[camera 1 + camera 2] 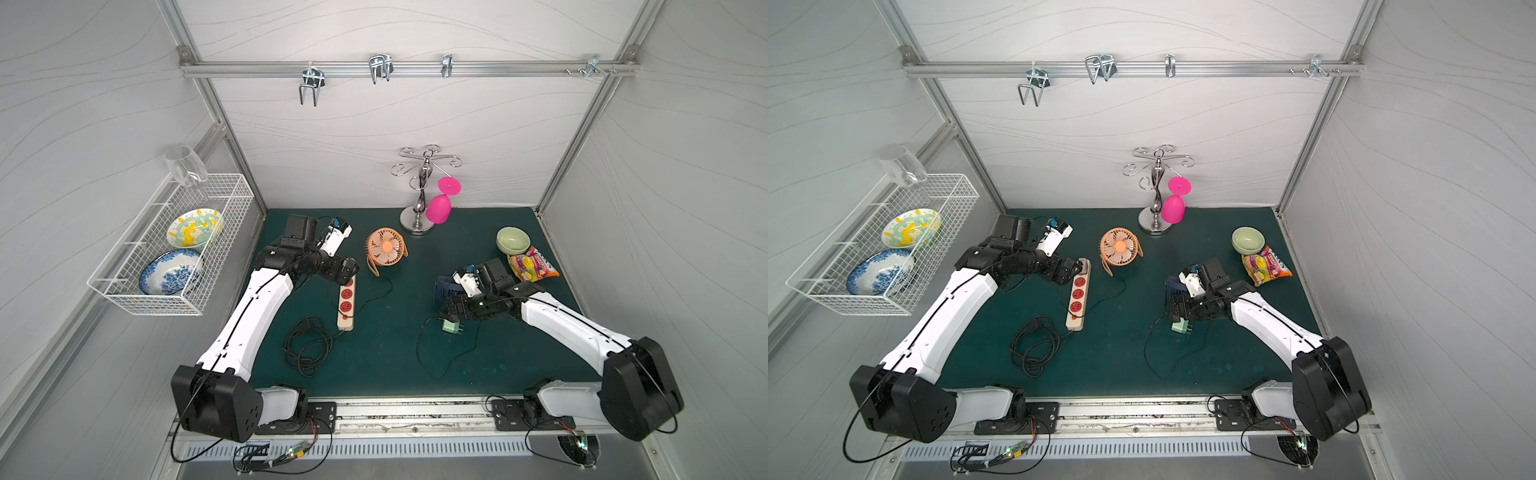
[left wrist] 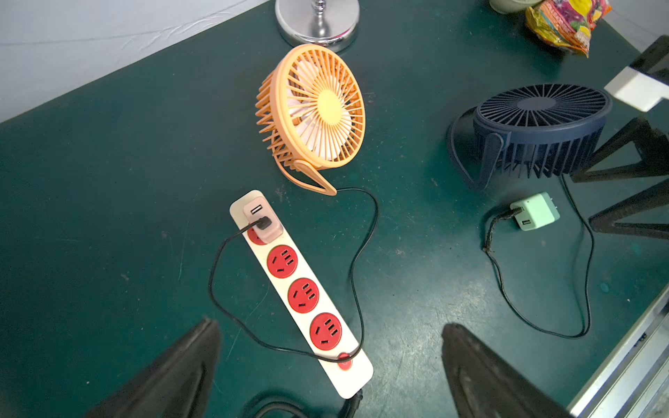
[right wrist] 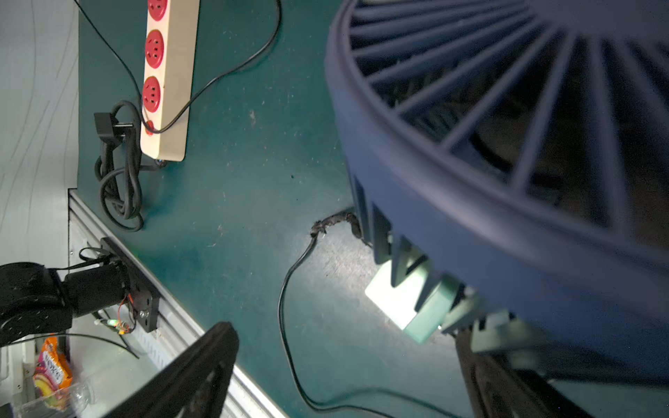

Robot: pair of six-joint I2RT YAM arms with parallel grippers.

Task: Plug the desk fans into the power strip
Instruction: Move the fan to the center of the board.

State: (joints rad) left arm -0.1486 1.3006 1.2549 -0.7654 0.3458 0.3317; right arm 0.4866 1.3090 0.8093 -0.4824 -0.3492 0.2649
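Green mat (image 1: 395, 353): power strip (image 1: 346, 305), orange fan (image 1: 385, 247), bowl (image 1: 513, 240), snack bag (image 1: 533, 264).

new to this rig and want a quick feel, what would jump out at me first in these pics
The bright pink plastic goblet hanging upside down from the curly chrome stand at the back of the green mat stands out most. Next comes the round orange desk fan near mid-mat. Beside it lies the long cream-white power strip with red sockets, a pale pink adapter plugged into its end nearest the fan.
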